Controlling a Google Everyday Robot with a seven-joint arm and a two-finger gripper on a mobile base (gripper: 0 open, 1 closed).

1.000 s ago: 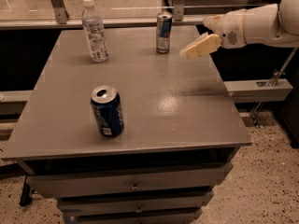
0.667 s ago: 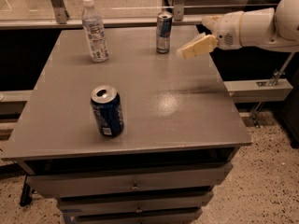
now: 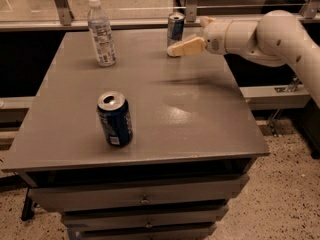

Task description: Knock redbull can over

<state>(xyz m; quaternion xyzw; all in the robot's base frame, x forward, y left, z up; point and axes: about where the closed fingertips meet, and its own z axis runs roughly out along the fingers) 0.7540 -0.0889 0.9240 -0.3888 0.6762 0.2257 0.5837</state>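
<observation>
Camera view: you're at the approach-to-contact step. The gripper (image 3: 189, 36) is upper centre-right, and its fingers (image 3: 186, 47) look spread, holding nothing. The near fingertip is just beside the base of the redbull can (image 3: 175, 28), which stands upright at the far edge of the bench (image 3: 200, 134). Next you need a sideways shove high on the can, toward frame left. I can't tell if there's contact. The far finger is mostly hidden.

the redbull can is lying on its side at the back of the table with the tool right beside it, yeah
Not quite: the redbull can is standing upright, not lying on its side. The camera view shows it at the back of the table, with the tool close beside its lower part.
</observation>
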